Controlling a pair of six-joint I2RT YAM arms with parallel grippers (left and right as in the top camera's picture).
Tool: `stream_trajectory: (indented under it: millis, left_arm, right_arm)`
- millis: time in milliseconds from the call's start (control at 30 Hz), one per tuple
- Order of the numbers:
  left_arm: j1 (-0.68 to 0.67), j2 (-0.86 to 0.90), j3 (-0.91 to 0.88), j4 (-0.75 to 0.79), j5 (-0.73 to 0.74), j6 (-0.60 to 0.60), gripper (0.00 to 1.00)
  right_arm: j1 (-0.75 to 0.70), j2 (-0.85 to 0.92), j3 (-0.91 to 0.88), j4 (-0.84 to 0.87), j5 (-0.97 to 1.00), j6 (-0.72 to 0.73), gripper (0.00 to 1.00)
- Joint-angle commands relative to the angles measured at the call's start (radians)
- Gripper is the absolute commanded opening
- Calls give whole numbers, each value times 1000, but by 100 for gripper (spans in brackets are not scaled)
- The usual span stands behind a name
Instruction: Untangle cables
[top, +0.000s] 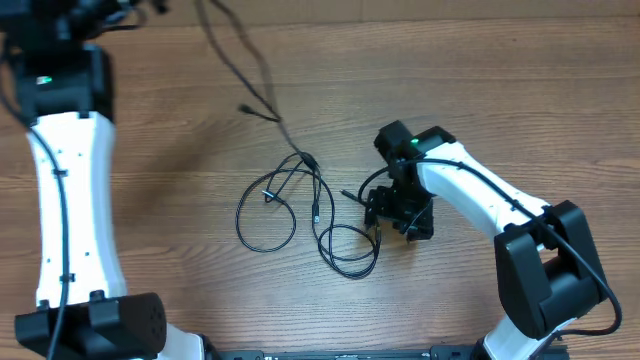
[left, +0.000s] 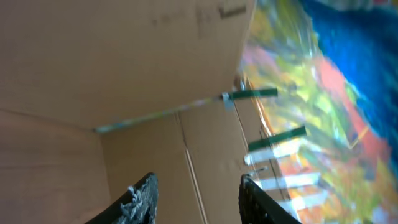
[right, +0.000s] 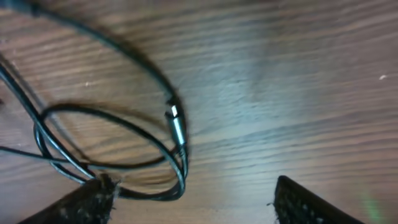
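Brown wood-grain bench (top: 480, 90) with a pale sheen of light. The left wrist view shows plain cardboard panels (left: 112, 56) joined by a tape strip (left: 161, 114), beside a blurred sheet (left: 329, 68) of blue, yellow and red.

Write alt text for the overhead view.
Thin black cables lie in tangled loops at the middle of a wooden table, one strand trailing to the far edge. The right claw hovers open beside the loops.

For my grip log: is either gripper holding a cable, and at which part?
Most likely the left one is. The right gripper is open above the cables; the left gripper is part-closed, most likely on the strand that runs up from them.
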Motion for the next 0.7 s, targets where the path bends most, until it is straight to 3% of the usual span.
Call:
stream_trajectory:
  millis: [0,167,367,567,667]
  left_arm:
    - [32,-8,11,2,71,-20,4]
    - [23,-7,11,-4,62,41,4]
    - [10,-7,11,-224,-84,238,4]
    - [-5,-7,11,-475,-231,589,4]
    - [-31,-7,12,-674,-420,819,4]
  right_arm:
    - [-5,-18,-3,34,-27,28,87]
    - [-5,-18,-3,85,-135,-11,97]
    - [-5,-18,-3,97,-160,-29,100]
    - [8,-18,-3,116,-160,-29,100]
    - [26,-18,-3,134,-160,-29,100]
